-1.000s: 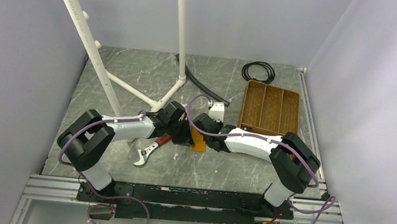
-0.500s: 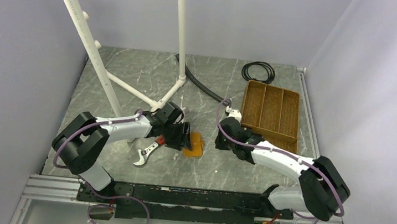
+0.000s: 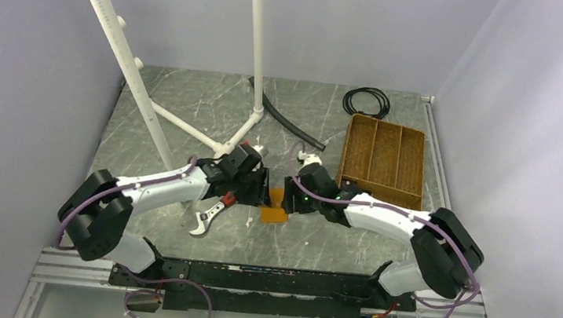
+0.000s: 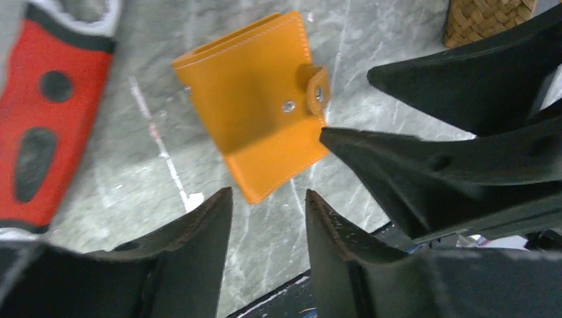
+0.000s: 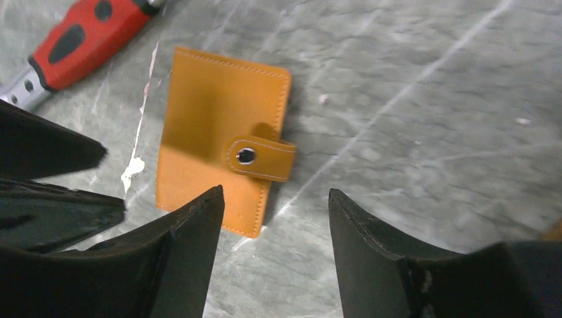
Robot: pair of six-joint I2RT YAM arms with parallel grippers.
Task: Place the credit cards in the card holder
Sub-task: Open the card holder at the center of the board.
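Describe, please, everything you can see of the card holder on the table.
The card holder is a small orange-tan wallet, leather-like, with stitched edges. It is folded shut and lies flat on the grey marbled table. A short strap with a metal snap wraps round one long edge onto its face; whether it is fastened I cannot tell. No cards show. A shadow falls across it. The open left gripper and right gripper hover over it, neither gripping it.

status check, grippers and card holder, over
Left gripper and right gripper open, empty, flanking card holder. Holder folded shut, lying flat. No cards in view. Red-handled tool alongside, apart.
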